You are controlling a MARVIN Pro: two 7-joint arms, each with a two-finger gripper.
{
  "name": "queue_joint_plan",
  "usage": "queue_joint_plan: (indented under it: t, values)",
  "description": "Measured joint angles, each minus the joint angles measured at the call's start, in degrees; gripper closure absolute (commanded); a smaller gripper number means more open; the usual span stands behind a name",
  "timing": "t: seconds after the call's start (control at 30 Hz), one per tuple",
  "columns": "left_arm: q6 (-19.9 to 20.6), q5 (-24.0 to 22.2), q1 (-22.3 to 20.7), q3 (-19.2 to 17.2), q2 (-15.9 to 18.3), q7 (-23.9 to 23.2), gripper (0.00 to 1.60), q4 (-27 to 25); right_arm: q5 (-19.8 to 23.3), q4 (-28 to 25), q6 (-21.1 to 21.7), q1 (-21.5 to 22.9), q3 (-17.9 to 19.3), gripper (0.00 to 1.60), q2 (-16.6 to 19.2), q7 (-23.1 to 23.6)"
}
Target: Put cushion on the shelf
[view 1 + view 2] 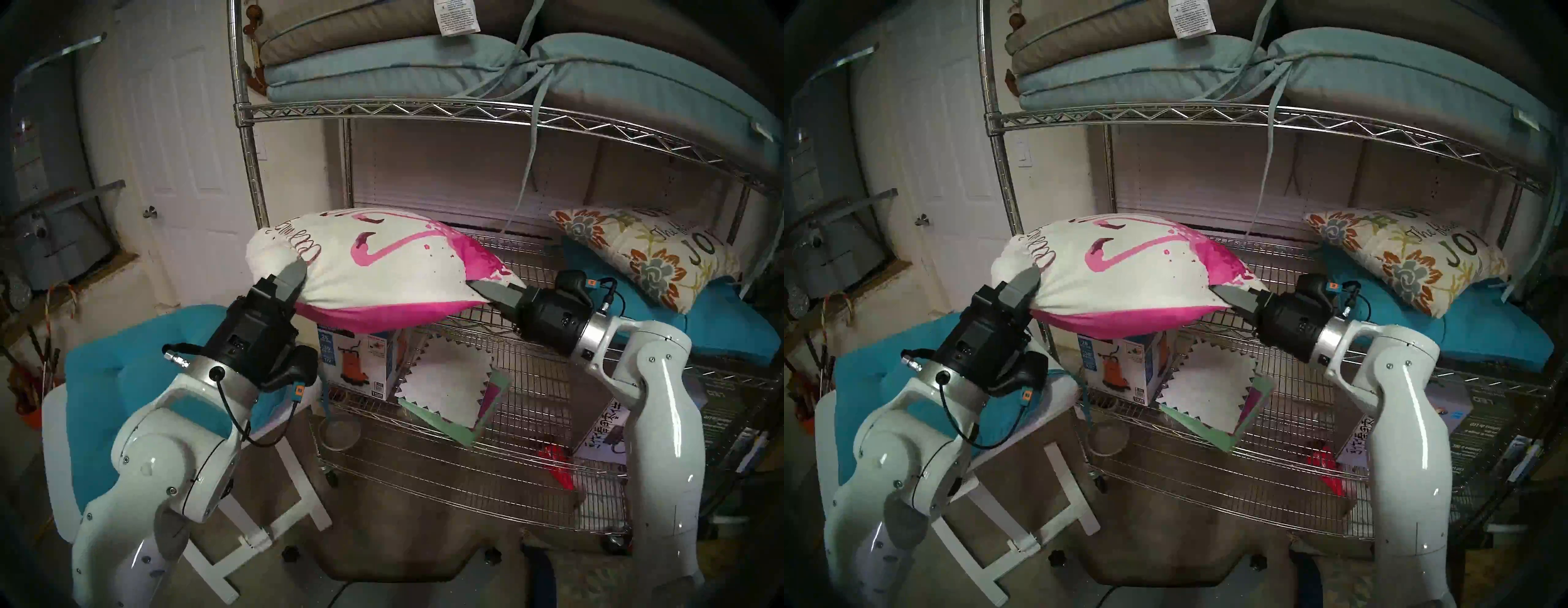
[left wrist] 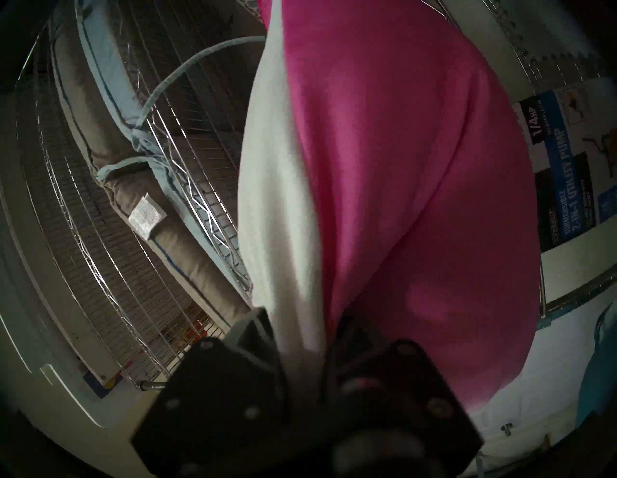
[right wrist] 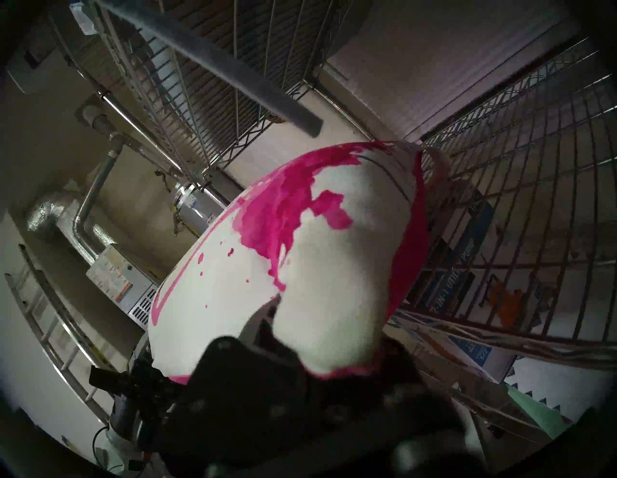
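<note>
Cushion (image 1: pixel 377 271) hangs in the air between both arms, its long axis running left to right, roughly parallel to the front edge of the shelf (image 1: pixel 466 114). Left gripper (image 1: pixel 297 271) is pinched tight on the white corner at the cushion's left end; right gripper (image 1: pixel 483 291) is clamped on the pink corner at the right end, jaws nearly together with only fabric between them. The right end already sits over the middle wire tier; the left end hangs outside the front left post, over the gap above the small white table (image 1: pixel 271 522). By my reading the coming move turns on that: the cushion must travel away from the robot and toward its right to clear the post, with the right arm nearer the landing spot. Free grid lies just behind the cushion; a floral cushion (image 1: pixel 645 254) on a teal pad (image 1: pixel 721 322) takes the tier's right part. The cushion is plump and soft, white on top with pink flamingo print and script, solid pink underneath, sagging slightly in the middle.
</note>
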Motion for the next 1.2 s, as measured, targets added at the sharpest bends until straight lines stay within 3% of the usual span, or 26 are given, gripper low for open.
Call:
queue_joint_plan:
  t: [0.4,0.87,1.2]
  values:
    - [-2.24,0.54,-6.57,4.47,-1.94,-6.38,1.60,1.28,0.07,2.74,0.39,2.19,2.43,1.60,1.89,0.45]
    - [-3.93,3.25,-14.63,13.27,-7.81,-11.28,1.60,7.45,0.90,3.07,0.40,-0.55,9.57,1.60,4.36,1.44]
    - [-4.37,5.68,-20.14,10.66,-11.34,-12.75,1.60,15.58,3.26,-1.43,0.39,-4.81,10.43,1.60,4.50,3.67]
